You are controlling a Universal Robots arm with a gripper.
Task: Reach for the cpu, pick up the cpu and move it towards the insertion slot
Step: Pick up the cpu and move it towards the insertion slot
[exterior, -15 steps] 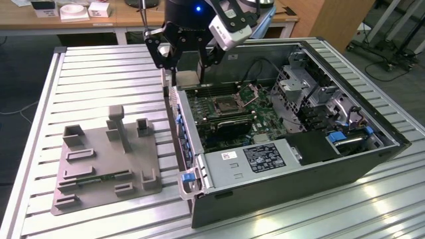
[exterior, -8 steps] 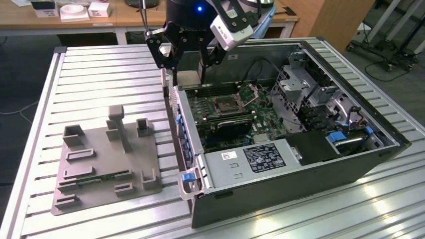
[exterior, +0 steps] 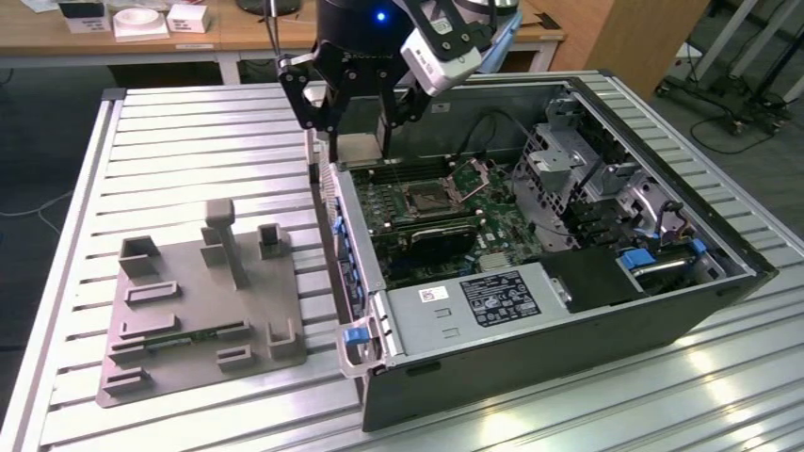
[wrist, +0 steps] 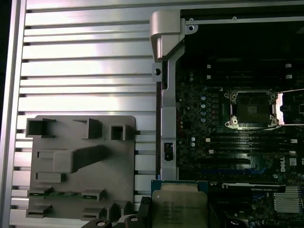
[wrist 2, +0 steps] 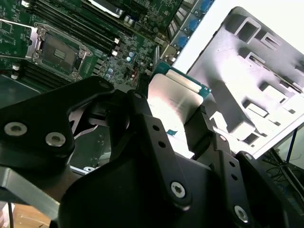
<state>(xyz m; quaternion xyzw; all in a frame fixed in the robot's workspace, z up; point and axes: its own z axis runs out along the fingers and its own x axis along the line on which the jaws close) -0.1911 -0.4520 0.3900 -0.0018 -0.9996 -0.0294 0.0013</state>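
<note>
Gripper [exterior: 356,127] carrying the cpu [exterior: 357,146]
Its fingers [wrist 2: 202,126] clamp the chip's edges above the open computer case [exterior: 703,311]; the insertion slot [exterior: 427,198] inside lies open.

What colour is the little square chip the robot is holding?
Pale silvery on top with a green edge; the chip shows best in the first wrist view, held in the gripper.

The gripper [exterior: 357,141] is matte black, built of flat angular linkage plates joined at pivots, with silver screw heads sunk into the links in the second wrist view. In the exterior view its dark body carries a small blue light, and a white box-shaped camera [exterior: 438,55] with a dark face is mounted beside it. A bare metal bracket [wrist 2: 23,190] edges the black housing in the second wrist view.
</note>
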